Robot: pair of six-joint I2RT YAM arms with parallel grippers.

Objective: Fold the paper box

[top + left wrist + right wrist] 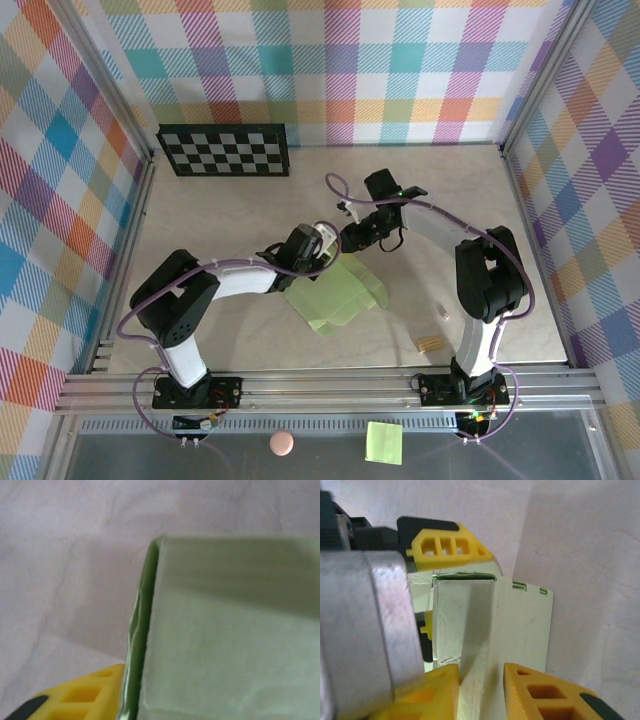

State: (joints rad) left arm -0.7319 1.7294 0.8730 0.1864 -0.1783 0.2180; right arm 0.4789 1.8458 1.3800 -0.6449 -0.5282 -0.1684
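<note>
Paper box (335, 292), one only, is spotted on the table (200, 225), well apart from the single checkerboard (225, 150), nearer the arm bases and rightward of it. Two grippers are met at the box edge facing the checkerboard. The left gripper (322, 243) is seen with jaws spread, one yellow finger (80, 700) just beside a raised wall. The right gripper (352, 236) is shown with two fingers (540, 690) parted, card in the gap. One sticky note (384, 442) and one pink ball (282, 443) are placed farthest from the checkerboard.

The paper box (230, 645) is blurred in the left wrist view — cut off right and below.
</note>
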